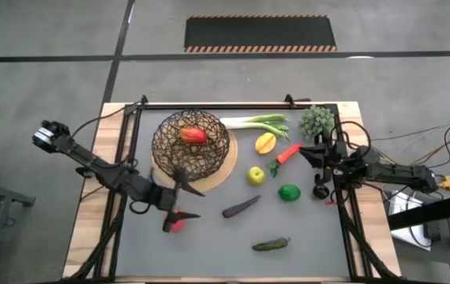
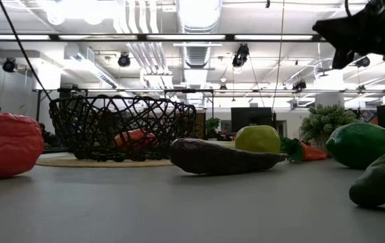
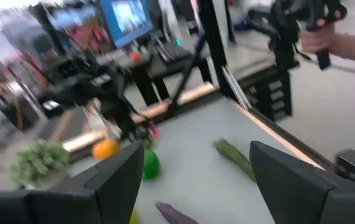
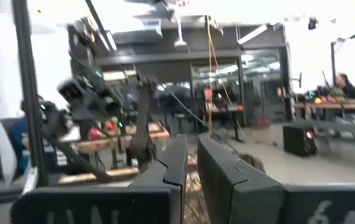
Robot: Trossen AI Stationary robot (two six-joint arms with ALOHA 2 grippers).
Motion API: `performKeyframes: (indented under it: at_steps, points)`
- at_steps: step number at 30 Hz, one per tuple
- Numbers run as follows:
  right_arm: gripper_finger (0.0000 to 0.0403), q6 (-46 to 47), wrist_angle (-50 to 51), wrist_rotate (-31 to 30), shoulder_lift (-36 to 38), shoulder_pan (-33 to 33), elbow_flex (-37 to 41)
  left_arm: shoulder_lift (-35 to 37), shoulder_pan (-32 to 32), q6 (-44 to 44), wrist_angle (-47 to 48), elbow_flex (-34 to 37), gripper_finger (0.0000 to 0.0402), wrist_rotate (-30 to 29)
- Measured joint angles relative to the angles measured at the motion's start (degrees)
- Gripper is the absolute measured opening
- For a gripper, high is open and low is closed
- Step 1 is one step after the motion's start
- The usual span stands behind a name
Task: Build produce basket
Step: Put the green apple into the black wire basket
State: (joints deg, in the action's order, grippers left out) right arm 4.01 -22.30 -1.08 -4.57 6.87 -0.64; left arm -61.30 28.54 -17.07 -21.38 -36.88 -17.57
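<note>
Grey table [image 1: 209, 244]: left claw [image 1: 184, 203] wide apart (empty) beside basket [image 1: 193, 142]; red pepper [image 1: 178, 225] just below.

Left arm [image 1: 99, 167]: dark, slender jointed links with a boxy housing at the base and thin black cable alongside. Right arm [image 1: 383, 170]: same dark build, trailing cables. Each end effector's fingers [image 3: 118, 180] are flat, angular, matte black.
</note>
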Motion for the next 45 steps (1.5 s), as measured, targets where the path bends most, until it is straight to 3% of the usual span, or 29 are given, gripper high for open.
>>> performKeyframes:
  at_steps: [4, 11, 17, 32, 45]
  points:
    - [0.0027, -0.08, -6.18, 0.02, -2.68, -0.26, 0.00, 4.32, -0.45, -3.15, -6.75, 5.51, 0.0272, -3.03]
    - [0.0027, -3.90, -22.41, -0.38, -10.83, -0.26, 0.00, 11.99, -1.44, -8.31, -6.65, 7.74, 0.0272, -4.56]
    - [0.0027, -4.28, -32.98, -0.38, -20.04, -0.26, -0.36, 17.38, -2.12, -11.12, -6.14, 10.29, 0.0272, -10.96]
    - [0.0027, -6.60, -29.88, -0.01, -39.77, -1.89, -17.96, 23.59, -2.30, -13.16, -5.84, 15.93, 0.0272, -11.49]
    - [0.0027, -6.12, -12.27, -0.35, -54.05, -10.09, -32.41, 26.58, -2.30, -13.42, -6.23, 16.30, 0.0272, -11.47]
